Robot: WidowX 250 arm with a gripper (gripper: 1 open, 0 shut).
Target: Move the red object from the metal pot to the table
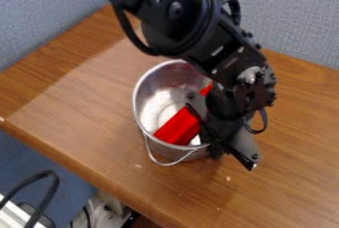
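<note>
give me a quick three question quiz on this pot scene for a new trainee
1. True or false: the red object already lies on the table.
2. What does the red object sit in? A) metal pot B) glass bowl C) cardboard box
3. Fill in: the gripper reaches down into the ____.

Key: 1 false, it is inside the metal pot. 2 A. 3 pot.
</note>
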